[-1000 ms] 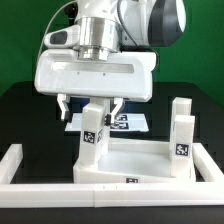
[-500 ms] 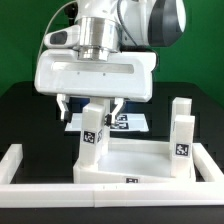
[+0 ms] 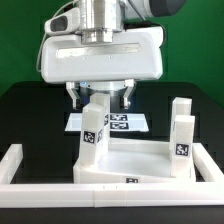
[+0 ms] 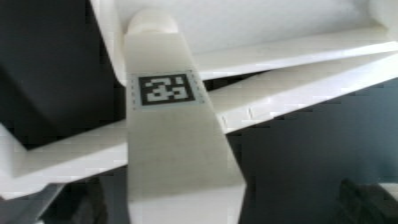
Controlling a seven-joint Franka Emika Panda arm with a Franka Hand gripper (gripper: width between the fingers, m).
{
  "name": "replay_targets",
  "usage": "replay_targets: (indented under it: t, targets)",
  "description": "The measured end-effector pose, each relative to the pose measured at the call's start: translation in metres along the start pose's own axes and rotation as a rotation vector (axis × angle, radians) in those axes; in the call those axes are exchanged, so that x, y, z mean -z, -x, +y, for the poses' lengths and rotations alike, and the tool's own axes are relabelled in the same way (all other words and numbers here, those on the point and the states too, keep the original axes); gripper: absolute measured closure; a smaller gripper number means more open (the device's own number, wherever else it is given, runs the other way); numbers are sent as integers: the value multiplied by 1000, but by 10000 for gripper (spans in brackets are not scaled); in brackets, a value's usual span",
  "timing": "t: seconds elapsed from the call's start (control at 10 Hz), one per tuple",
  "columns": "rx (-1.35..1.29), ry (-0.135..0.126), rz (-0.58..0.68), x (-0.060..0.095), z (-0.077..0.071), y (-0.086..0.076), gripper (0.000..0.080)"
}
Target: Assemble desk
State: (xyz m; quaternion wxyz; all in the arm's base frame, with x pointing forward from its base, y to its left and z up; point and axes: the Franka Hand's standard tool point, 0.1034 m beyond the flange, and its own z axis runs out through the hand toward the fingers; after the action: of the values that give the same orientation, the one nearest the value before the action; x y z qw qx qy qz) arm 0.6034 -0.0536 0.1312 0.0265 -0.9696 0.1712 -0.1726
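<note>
The white tabletop panel (image 3: 140, 160) lies rim up inside the border wall. A white leg block (image 3: 93, 128) with a marker tag stands at its corner on the exterior view's left, leaning slightly. My gripper (image 3: 101, 101) hovers over the leg's top end. Its two fingers (image 3: 76, 97) stand wide apart on either side of the leg, not touching it. In the wrist view the same leg (image 4: 169, 110) fills the middle, with the panel's rim (image 4: 302, 75) behind it. Two more legs (image 3: 181, 140) stand at the panel's end on the exterior view's right. A fourth leg stands behind the left front one.
A low white border wall (image 3: 20, 160) runs along the left, front and right of the work area. The marker board (image 3: 125, 122) lies flat behind the panel on the black table.
My gripper has risen and shifted a little toward the exterior view's right. Its fingers now flank only the top of the leg. The leg stays standing on the panel.
</note>
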Motion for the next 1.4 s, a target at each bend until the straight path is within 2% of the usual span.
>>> replay_targets:
  t: [0.2, 0.4, 0.6, 0.7, 0.8, 1.0, 1.4]
  targets:
    - [-16, -4, -134, -18, 9, 9, 150]
    - [-19, 6, -272, -20, 17, 4, 150]
    - [-29, 16, -279, -21, 19, -2, 150]
    - [-30, 16, -280, -22, 19, -2, 271]
    - [-45, 18, -280, -22, 19, -1, 271]
    - [-160, 35, -279, -22, 19, -1, 512]
    - [-554, 85, -270, -25, 22, -3, 511]
